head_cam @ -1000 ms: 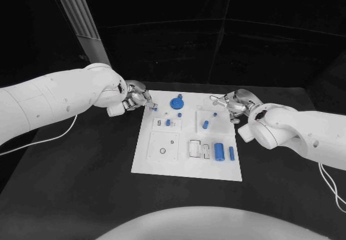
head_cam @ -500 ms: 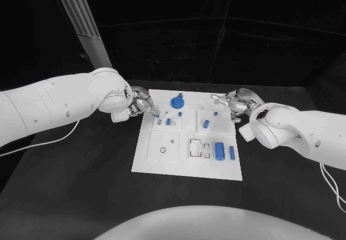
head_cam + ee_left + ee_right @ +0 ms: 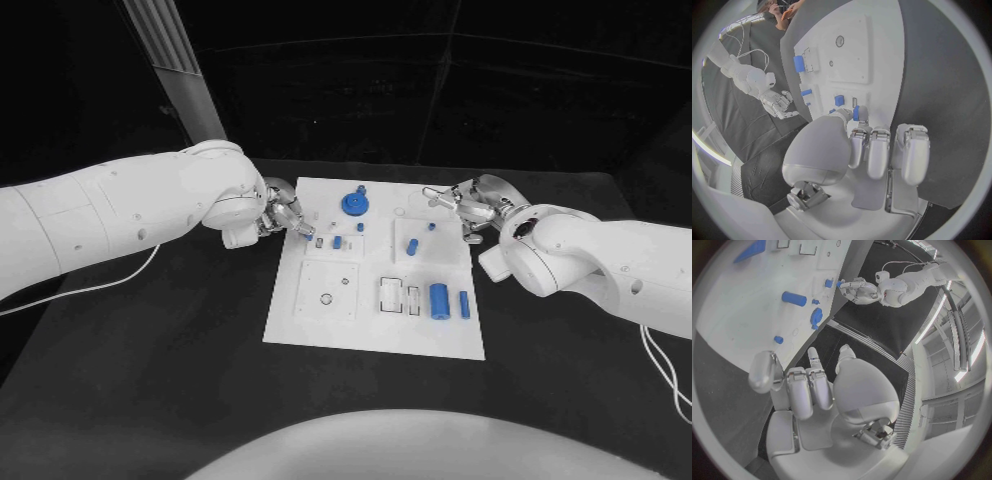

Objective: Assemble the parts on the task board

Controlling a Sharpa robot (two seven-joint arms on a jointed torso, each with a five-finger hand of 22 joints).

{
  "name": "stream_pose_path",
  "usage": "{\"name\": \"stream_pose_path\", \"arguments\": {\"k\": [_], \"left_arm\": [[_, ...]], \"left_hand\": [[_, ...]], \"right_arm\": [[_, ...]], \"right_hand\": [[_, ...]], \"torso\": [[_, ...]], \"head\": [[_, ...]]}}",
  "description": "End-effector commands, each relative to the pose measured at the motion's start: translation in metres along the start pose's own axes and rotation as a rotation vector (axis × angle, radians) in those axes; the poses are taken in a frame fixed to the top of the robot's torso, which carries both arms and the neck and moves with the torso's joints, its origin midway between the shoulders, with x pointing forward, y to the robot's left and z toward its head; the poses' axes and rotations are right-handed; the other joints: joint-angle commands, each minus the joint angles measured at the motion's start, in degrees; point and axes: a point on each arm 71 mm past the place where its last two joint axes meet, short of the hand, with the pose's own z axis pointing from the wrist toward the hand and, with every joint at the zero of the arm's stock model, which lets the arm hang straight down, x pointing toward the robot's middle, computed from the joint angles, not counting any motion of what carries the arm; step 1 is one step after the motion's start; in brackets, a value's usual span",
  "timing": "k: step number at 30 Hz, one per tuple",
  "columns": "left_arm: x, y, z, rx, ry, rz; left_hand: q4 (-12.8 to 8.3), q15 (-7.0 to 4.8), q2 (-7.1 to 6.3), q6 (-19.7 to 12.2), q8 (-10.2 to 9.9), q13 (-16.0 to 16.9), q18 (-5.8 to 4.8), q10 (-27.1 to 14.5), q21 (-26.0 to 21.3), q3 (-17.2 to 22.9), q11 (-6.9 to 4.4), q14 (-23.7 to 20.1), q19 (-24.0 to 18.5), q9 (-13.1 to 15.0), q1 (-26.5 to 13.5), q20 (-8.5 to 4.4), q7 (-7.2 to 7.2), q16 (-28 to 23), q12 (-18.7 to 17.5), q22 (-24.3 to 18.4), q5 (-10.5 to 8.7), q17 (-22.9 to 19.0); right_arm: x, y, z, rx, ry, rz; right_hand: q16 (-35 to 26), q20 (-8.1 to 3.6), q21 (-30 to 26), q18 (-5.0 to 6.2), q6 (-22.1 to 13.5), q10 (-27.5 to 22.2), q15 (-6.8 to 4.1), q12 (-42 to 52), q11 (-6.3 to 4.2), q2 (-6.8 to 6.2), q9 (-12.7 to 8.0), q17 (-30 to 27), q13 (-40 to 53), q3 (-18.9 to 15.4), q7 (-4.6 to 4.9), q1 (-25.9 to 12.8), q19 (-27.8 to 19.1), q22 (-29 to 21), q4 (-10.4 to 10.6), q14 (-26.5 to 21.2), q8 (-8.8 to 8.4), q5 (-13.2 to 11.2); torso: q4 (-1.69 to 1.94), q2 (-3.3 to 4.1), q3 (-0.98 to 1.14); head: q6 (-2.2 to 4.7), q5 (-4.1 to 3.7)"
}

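The left hand (image 3: 278,216) pinches a small blue part (image 3: 856,113) over the task board's (image 3: 325,335) far left side, and a loose pinch could drop it.

The room behind the task board (image 3: 375,330) is very dark, almost black. The white board is bright and sharp, with no strong glare. The worktop (image 3: 159,350) around it is dim grey. In both wrist views the picture is a round circle and the board's straight edges bend. Long ceiling lights glow far above the board in the right wrist view.
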Motion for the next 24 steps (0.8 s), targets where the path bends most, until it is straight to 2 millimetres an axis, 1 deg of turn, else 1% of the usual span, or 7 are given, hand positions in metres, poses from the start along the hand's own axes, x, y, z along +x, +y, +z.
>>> {"name": "stream_pose_path", "arguments": {"k": [1, 8, 9, 13, 20, 23, 24], "left_arm": [[-0.002, -0.001, 0.000, -0.021, -0.039, 0.032], [0.001, -0.005, 0.003, -0.011, -0.031, 0.053], [0.002, -0.005, 0.004, -0.010, -0.030, 0.054], [0.004, -0.007, 0.006, 0.003, -0.024, 0.058], [0.006, -0.012, 0.007, 0.029, -0.016, 0.063], [0.007, -0.012, 0.008, 0.034, -0.010, 0.067], [0.007, -0.012, 0.008, 0.034, -0.007, 0.068]], "left_hand": [[0.22, -0.25, 0.23, 0.26, 0.39, 15.07, -0.38, 5.75, 0.23, 0.27, -0.08, 6.05, 6.01, 0.06, -0.15, -0.44, -0.03, 0.17, 0.09, 15.08, 0.18, 15.10], [0.23, -0.25, 0.29, 0.21, 0.37, 15.07, -0.38, 5.75, 0.23, 0.35, -0.06, 6.05, 6.01, 0.06, -0.25, -0.45, -0.01, 0.17, 0.09, 15.08, 0.22, 15.10], [0.23, -0.25, 0.29, 0.21, 0.37, 15.07, -0.38, 5.75, 0.23, 0.35, -0.06, 6.05, 6.01, 0.06, -0.25, -0.45, -0.01, 0.17, 0.09, 15.08, 0.22, 15.10], [0.23, -0.25, 0.30, 0.19, 0.36, 15.07, -0.38, 5.75, 0.23, 0.36, -0.06, 6.05, 6.01, 0.06, -0.28, -0.45, -0.01, 0.17, 0.09, 15.08, 0.23, 15.10], [0.23, -0.24, 0.38, 0.12, 0.32, 15.07, -0.38, 5.75, 0.23, 0.47, -0.04, 6.05, 6.01, 0.06, -0.39, -0.45, 0.01, 0.17, 0.09, 15.08, 0.26, 15.10], [0.23, -0.24, 0.39, 0.11, 0.32, 15.07, -0.38, 5.75, 0.23, 0.48, -0.04, 6.05, 6.01, 0.06, -0.41, -0.45, 0.02, 0.17, 0.09, 15.08, 0.26, 15.10], [0.21, -0.22, 0.39, -0.06, 0.25, 15.07, -0.38, 5.75, 0.23, 0.55, -0.02, 6.05, 6.01, 0.04, -0.49, -0.45, 0.05, 0.17, 0.09, 15.08, 0.27, 15.10]], "right_arm": [[-0.001, 0.002, 0.000, -0.015, -0.008, -0.001], [0.000, 0.002, 0.000, -0.015, -0.008, -0.001], [0.000, 0.002, 0.000, -0.015, -0.007, -0.001], [0.000, 0.002, 0.000, -0.015, -0.006, -0.001], [0.000, 0.002, 0.000, -0.014, -0.006, -0.002], [0.000, 0.002, 0.000, -0.014, -0.006, -0.002], [0.000, 0.002, 0.000, -0.014, -0.006, -0.002]], "right_hand": [[0.14, -0.23, -0.21, 0.79, -0.20, 5.97, -0.29, 0.15, -0.04, -0.02, 0.08, 15.10, 15.08, -0.36, -0.01, 0.56, -0.21, 5.12, 0.09, 5.96, 0.29, 0.35], [0.14, -0.23, -0.21, 0.79, -0.20, 5.97, -0.29, 0.15, -0.04, -0.02, 0.08, 15.10, 15.08, -0.36, -0.01, 0.56, -0.21, 5.12, 0.09, 5.96, 0.29, 0.35], [0.14, -0.23, -0.21, 0.79, -0.20, 5.97, -0.29, 0.15, -0.04, -0.02, 0.08, 15.10, 15.08, -0.36, -0.01, 0.56, -0.21, 5.12, 0.09, 5.96, 0.29, 0.35], [0.14, -0.23, -0.21, 0.79, -0.20, 5.97, -0.29, 0.15, -0.04, -0.02, 0.08, 15.10, 15.08, -0.36, -0.01, 0.56, -0.21, 5.12, 0.09, 5.96, 0.29, 0.35], [0.14, -0.23, -0.22, 0.79, -0.18, 5.97, -0.29, 0.15, -0.05, 0.00, 0.09, 15.10, 15.08, -0.42, -0.02, 0.61, -0.20, 5.12, 0.10, 5.96, 0.39, 0.41], [0.14, -0.23, -0.22, 0.79, -0.18, 5.97, -0.29, 0.15, -0.05, 0.00, 0.09, 15.10, 15.08, -0.42, -0.02, 0.61, -0.20, 5.12, 0.10, 5.96, 0.39, 0.41], [0.14, -0.23, -0.22, 0.79, -0.18, 5.97, -0.29, 0.15, -0.05, 0.00, 0.09, 15.10, 15.08, -0.42, -0.02, 0.61, -0.20, 5.12, 0.10, 5.96, 0.39, 0.41]], "torso": [[0.00, 0.04, -0.02], [0.06, 0.02, -0.02], [0.05, 0.03, 0.01], [0.00, 0.03, -0.01], [0.03, 0.04, -0.04], [0.00, 0.01, -0.01], [-0.01, 0.01, 0.00]], "head": [[-0.05, -0.02], [-0.21, 0.04], [-0.22, 0.03], [-0.24, 0.09], [-0.32, -0.14], [-0.38, -0.14], [-0.33, -0.25]]}}
